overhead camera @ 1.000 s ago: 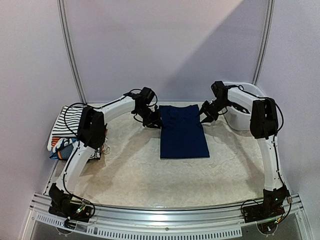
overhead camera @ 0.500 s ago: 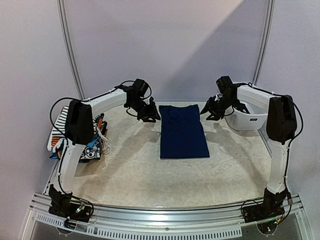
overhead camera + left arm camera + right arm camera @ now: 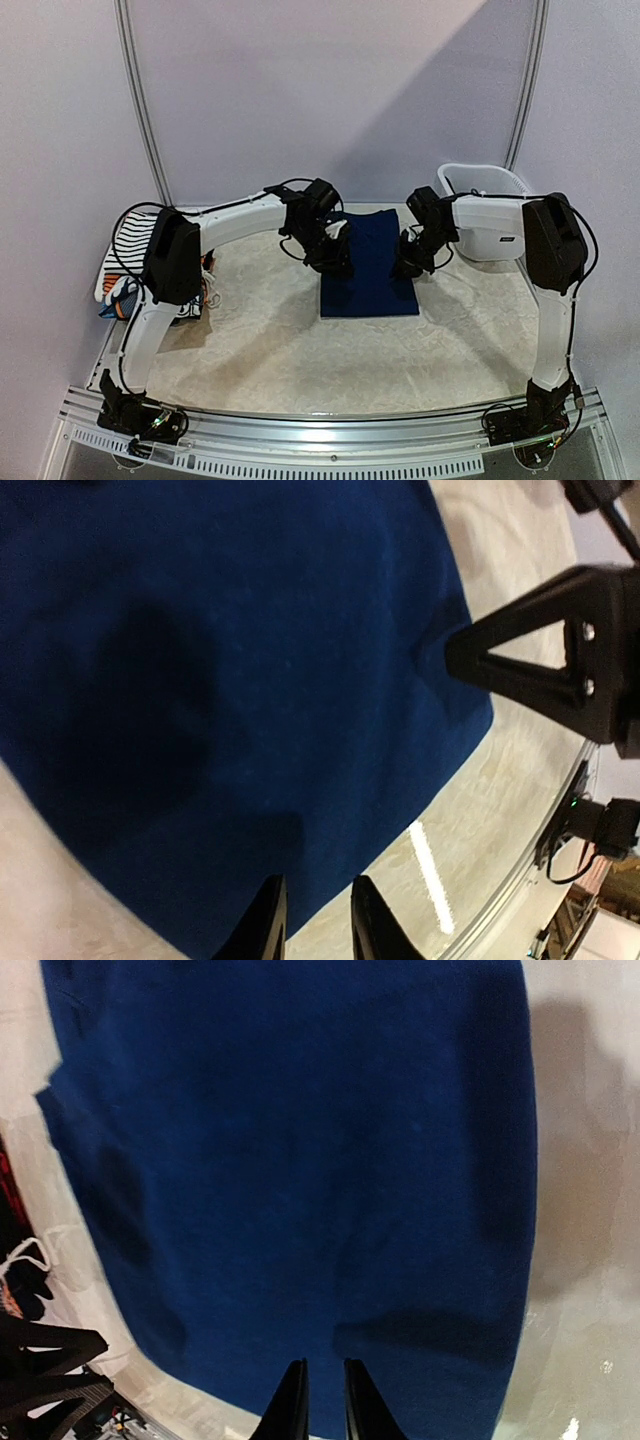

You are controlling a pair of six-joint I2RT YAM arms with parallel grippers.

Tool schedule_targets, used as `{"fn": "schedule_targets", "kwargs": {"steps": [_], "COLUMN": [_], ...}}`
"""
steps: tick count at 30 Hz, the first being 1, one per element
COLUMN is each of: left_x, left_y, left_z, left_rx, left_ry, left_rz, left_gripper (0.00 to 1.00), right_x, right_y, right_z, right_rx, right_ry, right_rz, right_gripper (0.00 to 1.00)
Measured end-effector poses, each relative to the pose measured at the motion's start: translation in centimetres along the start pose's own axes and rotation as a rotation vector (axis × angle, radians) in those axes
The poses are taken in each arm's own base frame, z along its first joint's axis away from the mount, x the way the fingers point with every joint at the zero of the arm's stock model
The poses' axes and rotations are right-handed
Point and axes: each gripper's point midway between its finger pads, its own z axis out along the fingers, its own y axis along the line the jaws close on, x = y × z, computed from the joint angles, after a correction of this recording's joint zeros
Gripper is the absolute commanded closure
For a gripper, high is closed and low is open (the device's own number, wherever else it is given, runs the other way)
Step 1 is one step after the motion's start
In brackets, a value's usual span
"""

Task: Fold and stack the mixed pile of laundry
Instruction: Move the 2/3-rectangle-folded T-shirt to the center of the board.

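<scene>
A plain navy garment (image 3: 372, 272) lies flat as a folded rectangle mid-table; it fills the left wrist view (image 3: 250, 660) and the right wrist view (image 3: 300, 1160). My left gripper (image 3: 336, 262) hangs over its left edge, my right gripper (image 3: 408, 262) over its right edge. In the left wrist view my gripper (image 3: 315, 900) shows only a thin gap and holds nothing. So does my right gripper (image 3: 326, 1380). A striped garment (image 3: 135, 238) and a cartoon-print one (image 3: 185, 300) are stacked at the table's left edge. The black garment is out of view.
A white plastic tub (image 3: 492, 215) stands at the back right, just behind the right arm. The right gripper's black finger (image 3: 540, 670) shows across the cloth in the left wrist view. The metal rail (image 3: 330, 440) runs along the near edge.
Both grippers left the navy garment's far corners, swung outward, then came in and nearer, to the middle of its left and right edges. The garment has not moved.
</scene>
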Motion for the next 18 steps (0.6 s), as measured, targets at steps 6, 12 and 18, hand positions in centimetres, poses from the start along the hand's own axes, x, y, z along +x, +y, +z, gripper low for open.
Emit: {"fn": "schedule_targets", "kwargs": {"steps": [6, 12, 18], "left_x": [3.5, 6.1, 6.8], "left_y": [0.7, 2.0, 1.9], "left_z": [2.9, 4.2, 4.2], "left_rx": [-0.033, -0.067, -0.088], "left_ry": [0.103, 0.172, 0.164], "left_rz": [0.021, 0.023, 0.068], "left_gripper": [0.81, 0.82, 0.83], "right_x": [2.2, 3.0, 3.5], "right_y": [-2.4, -3.1, -3.4], "right_z": [1.8, 2.4, 2.4], "right_rx": [0.055, 0.056, 0.041], "right_ry": [0.063, 0.070, 0.053], "right_rz": [0.022, 0.024, 0.022], "right_gripper": [0.91, 0.93, 0.94]}}
